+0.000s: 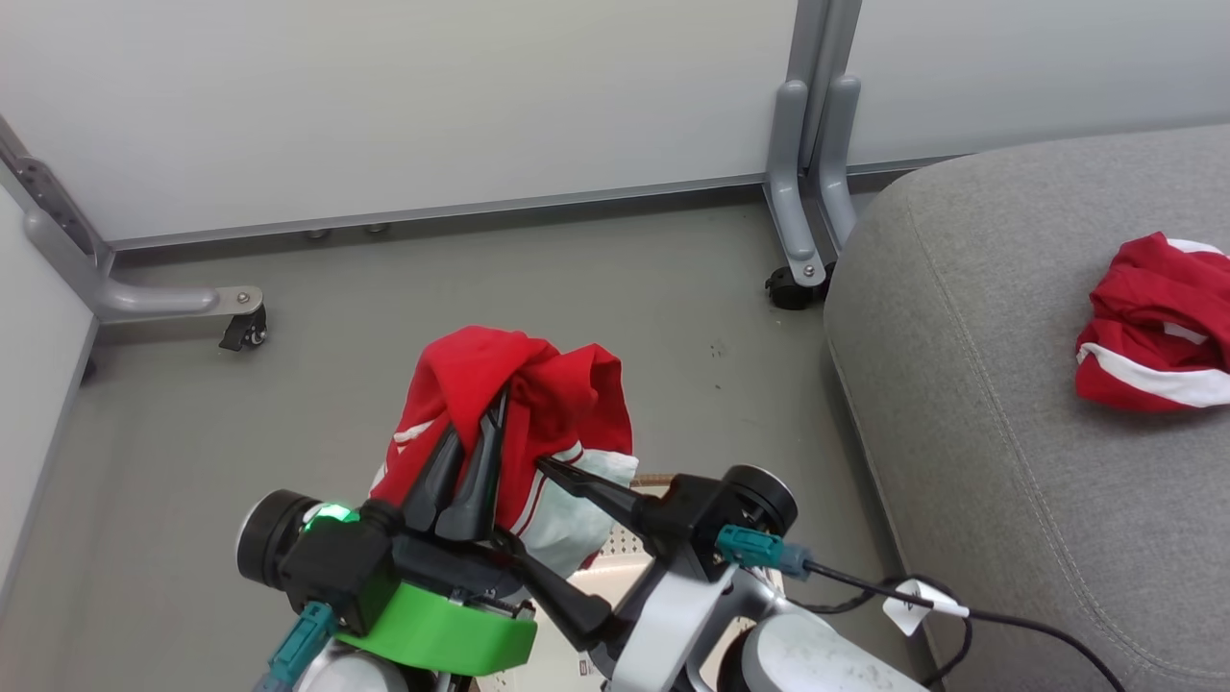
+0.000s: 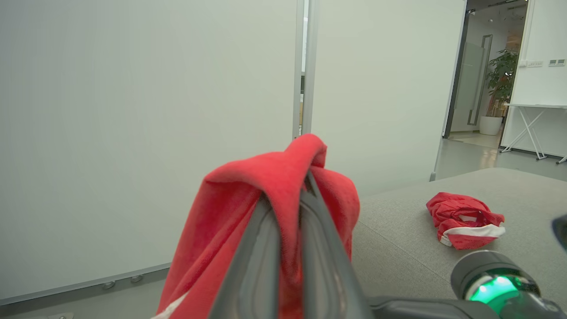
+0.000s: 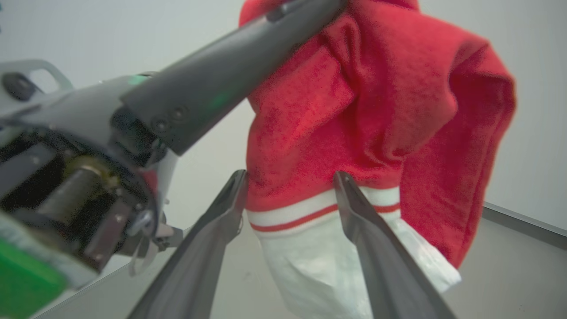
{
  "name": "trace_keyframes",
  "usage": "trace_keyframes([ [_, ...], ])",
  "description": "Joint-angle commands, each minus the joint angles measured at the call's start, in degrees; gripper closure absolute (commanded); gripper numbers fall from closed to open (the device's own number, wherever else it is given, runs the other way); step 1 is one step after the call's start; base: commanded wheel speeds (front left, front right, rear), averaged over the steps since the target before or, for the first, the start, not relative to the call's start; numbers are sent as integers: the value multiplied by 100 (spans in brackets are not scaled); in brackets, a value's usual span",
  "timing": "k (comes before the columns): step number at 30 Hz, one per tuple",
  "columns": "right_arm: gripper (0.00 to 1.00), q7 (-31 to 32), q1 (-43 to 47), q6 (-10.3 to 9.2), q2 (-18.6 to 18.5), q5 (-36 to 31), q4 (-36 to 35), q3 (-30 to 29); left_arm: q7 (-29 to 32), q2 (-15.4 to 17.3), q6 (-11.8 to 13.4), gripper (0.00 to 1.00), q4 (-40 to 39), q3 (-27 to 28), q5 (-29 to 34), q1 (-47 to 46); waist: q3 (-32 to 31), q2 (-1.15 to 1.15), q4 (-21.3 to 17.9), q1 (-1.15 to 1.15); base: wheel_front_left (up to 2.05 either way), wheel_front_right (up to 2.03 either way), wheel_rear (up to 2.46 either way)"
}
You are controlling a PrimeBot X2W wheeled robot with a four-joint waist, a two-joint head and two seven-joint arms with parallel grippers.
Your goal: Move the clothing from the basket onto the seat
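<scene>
**While the left claw pinches red cloth, the right stands spread**

Where its two dark fingers meet, the left claw (image 1: 498,408) is clenched on a fold of the red garment (image 1: 538,384). The cloth drapes over the fingertips and hangs down, with white stripes and a white panel at its lower edge. The left arm points up and away from the robot, holding the cloth in the air above the grey floor (image 1: 673,288). The right claw (image 3: 290,175) reaches in from the right with its jaws released. One finger stands on either side of the striped hem, perhaps brushing it, though the view is too close to be sure. Under both wrists shows what seems to be the basket (image 1: 615,553), mostly hidden. A white tag (image 1: 918,601) on the right arm's cable carries a mark too small to read. A second red garment (image 1: 1153,327) lies crumpled on the seat (image 1: 961,384), off to the right.
</scene>
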Motion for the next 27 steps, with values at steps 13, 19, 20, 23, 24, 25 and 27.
trace_keyframes([
  [13,87,-401,-1023,1,0,606,732,513,-6,-19,-73,100,40,-168,-5,-152,90,0,101,0,0,0,0],
  [19,100,-457,-1219,0,1,800,919,606,-9,-15,-72,100,53,-199,-34,-175,116,0,112,0,0,0,0],
  [20,100,-469,-1233,0,1,820,935,616,-11,-12,-64,100,51,-200,-34,-176,117,0,110,0,0,0,0],
  [23,100,-490,-1272,0,1,879,991,650,-21,4,-44,100,46,-200,-43,-181,129,0,101,0,0,0,0],
  [24,100,-507,-1287,0,1,882,1004,658,-24,6,-42,100,44,-201,-48,-183,132,0,99,0,0,0,0],
  [25,100,-524,-1308,0,2,908,1019,669,-26,10,-39,100,41,-200,-54,-187,136,0,96,0,0,0,0],
  [27,100,-543,-1338,1,1,928,1044,679,-28,16,-30,100,43,-200,-60,-193,141,0,91,0,0,0,0],
])
